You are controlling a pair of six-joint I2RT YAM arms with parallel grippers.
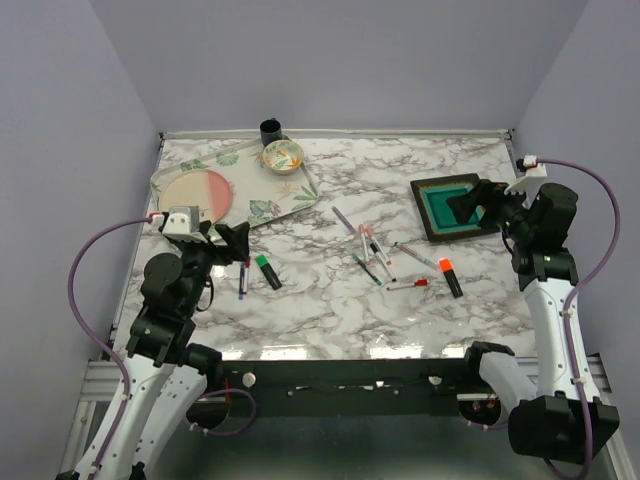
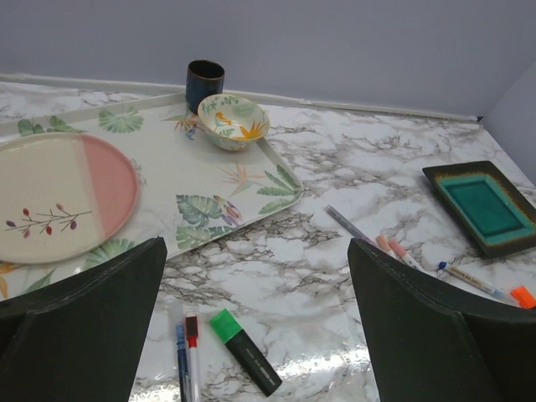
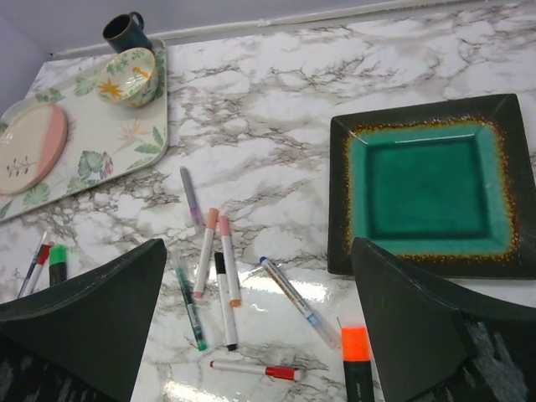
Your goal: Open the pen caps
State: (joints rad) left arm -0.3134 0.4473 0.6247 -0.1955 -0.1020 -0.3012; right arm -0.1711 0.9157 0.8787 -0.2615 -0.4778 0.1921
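Several pens lie capped on the marble table. A black highlighter [image 2: 244, 351] with a green cap [image 2: 224, 325] lies beside two thin pens [image 2: 186, 360], one red-capped and one blue. My left gripper [image 2: 255, 251] hangs open above and just behind them, holding nothing. A loose cluster of thin pens [image 3: 216, 268] lies mid-table, along with a red-capped pen [image 3: 251, 368]. Nearby is a highlighter with an orange cap [image 3: 355, 343]. My right gripper [image 3: 258, 247] is open and empty, raised near the teal dish [image 1: 450, 205].
A leaf-print tray [image 1: 300, 190] at the back left carries a pink and cream plate [image 1: 195, 195] and a patterned bowl [image 1: 282, 155]. A dark cup [image 1: 270, 130] stands behind it. The square teal dish lies at the right.
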